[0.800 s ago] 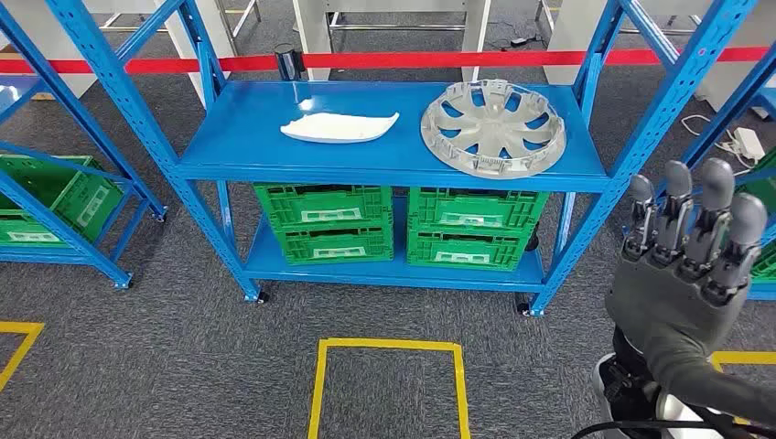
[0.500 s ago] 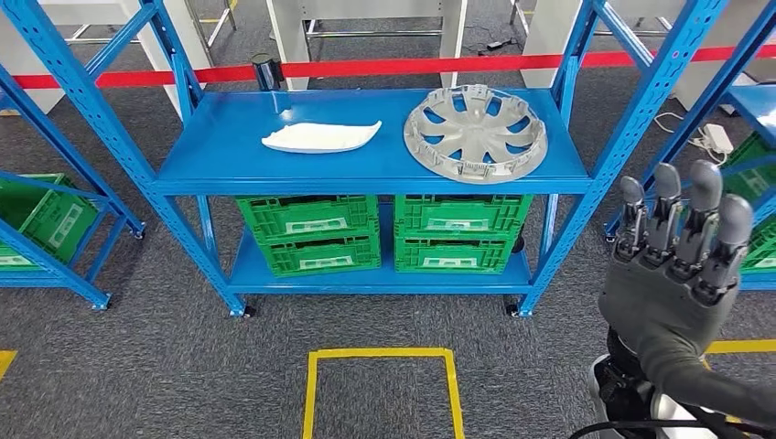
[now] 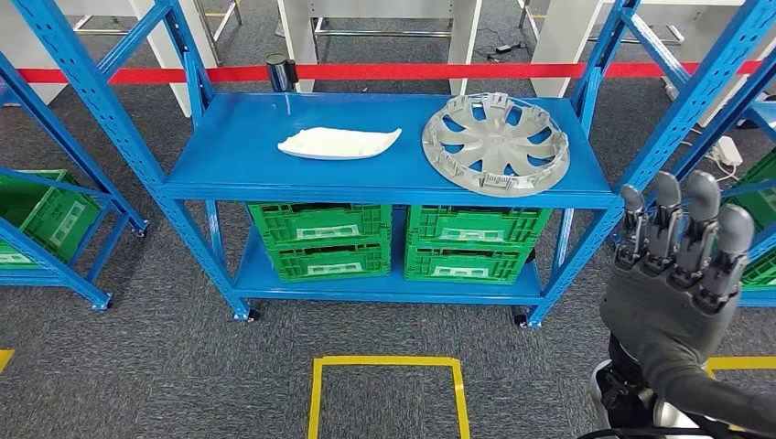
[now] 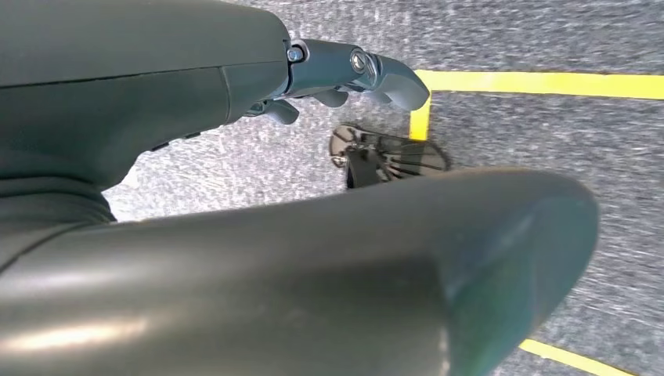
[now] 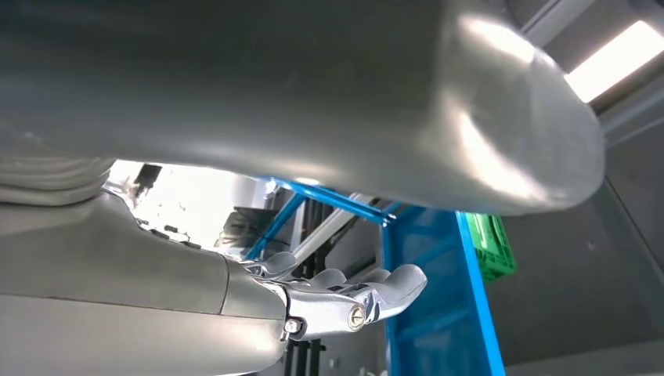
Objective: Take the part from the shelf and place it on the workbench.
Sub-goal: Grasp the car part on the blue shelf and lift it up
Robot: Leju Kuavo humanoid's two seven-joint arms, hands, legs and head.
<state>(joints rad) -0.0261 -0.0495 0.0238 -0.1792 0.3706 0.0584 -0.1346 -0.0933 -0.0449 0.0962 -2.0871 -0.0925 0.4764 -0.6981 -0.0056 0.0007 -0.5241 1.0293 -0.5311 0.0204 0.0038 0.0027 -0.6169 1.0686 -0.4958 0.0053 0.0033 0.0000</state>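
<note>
A right robot hand (image 3: 675, 274) rises released, fingers apart and upright, short of the blue shelf (image 3: 229, 151) where the silver wheel cover (image 3: 495, 144) lies flat; the left robot hand (image 4: 344, 78) hangs empty. Closing in squarely should precede any grasp.

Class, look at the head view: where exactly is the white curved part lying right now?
The white curved part lies flat on the blue shelf, on its top level left of centre, beside and apart from the silver wheel cover to its right.
</note>
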